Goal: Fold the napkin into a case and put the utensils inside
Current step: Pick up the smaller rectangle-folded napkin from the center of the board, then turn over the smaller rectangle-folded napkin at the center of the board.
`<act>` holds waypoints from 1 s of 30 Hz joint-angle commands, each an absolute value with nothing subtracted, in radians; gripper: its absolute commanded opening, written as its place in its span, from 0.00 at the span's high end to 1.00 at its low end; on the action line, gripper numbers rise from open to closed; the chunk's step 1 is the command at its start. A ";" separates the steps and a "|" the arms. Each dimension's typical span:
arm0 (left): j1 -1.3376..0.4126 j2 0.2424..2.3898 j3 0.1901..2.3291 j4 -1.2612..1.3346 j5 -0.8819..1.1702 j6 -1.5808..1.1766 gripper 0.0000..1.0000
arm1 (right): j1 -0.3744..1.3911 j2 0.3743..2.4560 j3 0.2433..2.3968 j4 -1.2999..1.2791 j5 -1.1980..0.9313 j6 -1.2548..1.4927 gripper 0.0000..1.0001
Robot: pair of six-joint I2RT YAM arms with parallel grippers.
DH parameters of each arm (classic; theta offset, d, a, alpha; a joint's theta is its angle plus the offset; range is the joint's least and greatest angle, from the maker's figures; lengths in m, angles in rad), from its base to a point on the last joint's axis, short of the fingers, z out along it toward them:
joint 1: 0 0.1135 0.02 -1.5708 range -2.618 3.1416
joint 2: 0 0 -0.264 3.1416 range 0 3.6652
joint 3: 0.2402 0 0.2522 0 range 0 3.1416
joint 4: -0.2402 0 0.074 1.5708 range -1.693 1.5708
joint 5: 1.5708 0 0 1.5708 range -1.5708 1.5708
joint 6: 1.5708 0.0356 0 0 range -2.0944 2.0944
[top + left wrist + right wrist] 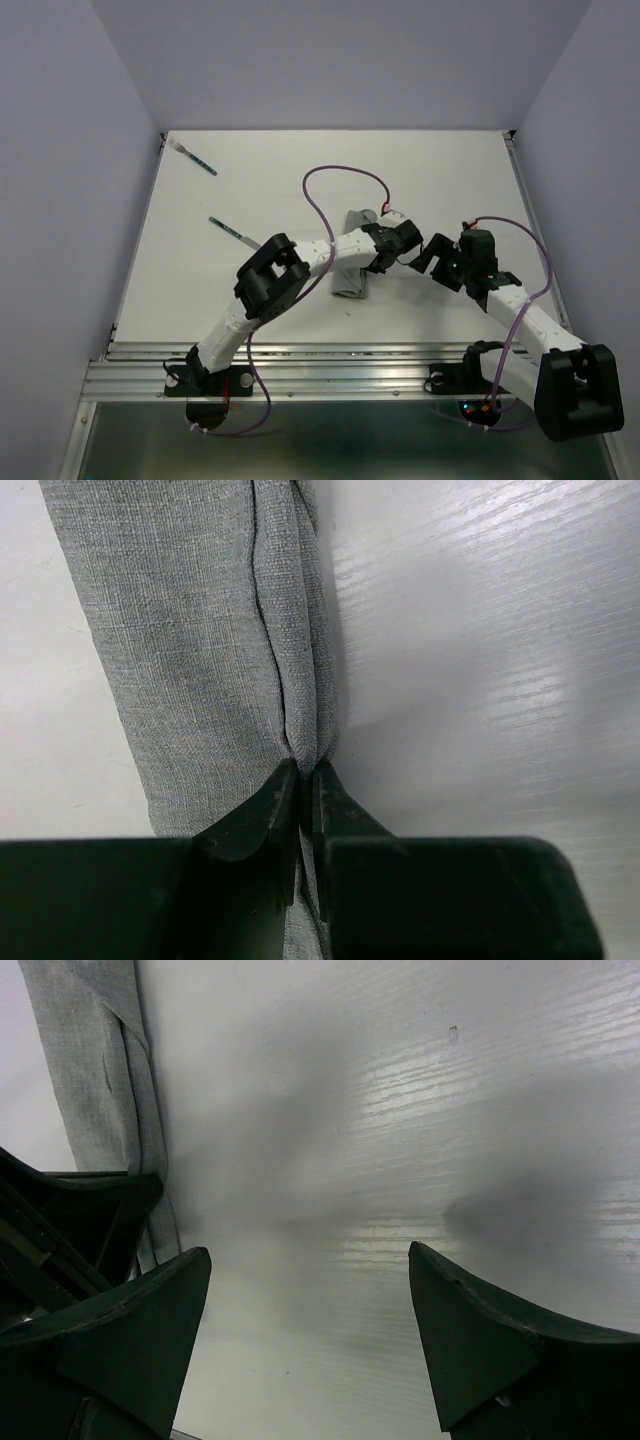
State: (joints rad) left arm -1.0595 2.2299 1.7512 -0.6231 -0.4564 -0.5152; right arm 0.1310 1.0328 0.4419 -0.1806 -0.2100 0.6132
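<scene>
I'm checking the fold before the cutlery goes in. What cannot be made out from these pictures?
Middle of the napkin: top view, under the left arm.
Both ends of the napkin: left wrist view, cut off by the top edge and the jaws of the left gripper.
The far utensil and the near utensil: top view only, too small to tell which is the knife.

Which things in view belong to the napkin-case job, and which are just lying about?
Job:
- napkin, folded narrow, pinched by left hand
- far utensil
- near utensil

Lying about:
- purple cable
- metal rail
</scene>
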 commanded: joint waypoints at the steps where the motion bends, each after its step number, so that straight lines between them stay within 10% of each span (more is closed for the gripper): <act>1: -1.065 2.234 1.782 -0.640 -0.463 -0.511 1.00 | 0.124 1.008 0.431 -0.176 -0.215 0.606 0.15; 30: -0.910 1.967 1.491 -0.074 0.501 -0.370 1.00 | 0.115 0.733 0.471 -0.313 0.078 0.684 0.17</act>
State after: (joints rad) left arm -0.9390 2.0159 1.5322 -0.2089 0.2989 -0.3763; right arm 0.1234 0.7551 0.4419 -0.2878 0.0200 0.6743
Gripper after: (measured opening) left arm 0.178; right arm 0.832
